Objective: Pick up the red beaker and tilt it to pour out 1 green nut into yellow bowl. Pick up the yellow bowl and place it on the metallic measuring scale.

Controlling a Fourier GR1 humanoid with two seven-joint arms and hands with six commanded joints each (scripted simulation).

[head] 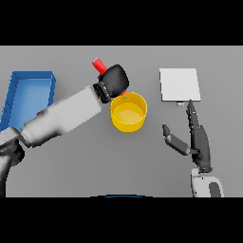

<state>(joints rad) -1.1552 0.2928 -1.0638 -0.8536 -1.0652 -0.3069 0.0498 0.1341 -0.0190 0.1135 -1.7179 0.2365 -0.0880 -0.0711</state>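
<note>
Left hand (114, 81) curled round the red beaker (98, 65), held tilted above the far left rim of the yellow bowl (128, 112); tiny green nut (125, 98) just at that rim, under the beaker; right hand (198, 140) at right, fingers straight and apart, holding nothing, fingertips just short of the metallic measuring scale (179, 84); blue bin (28, 92) at far left.

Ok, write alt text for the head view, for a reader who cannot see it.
The left hand holds a red beaker tilted over the rim of a yellow bowl, a green nut showing at the bowl's far edge. The right hand rests open just below the metallic scale; a blue bin sits at far left.
</note>
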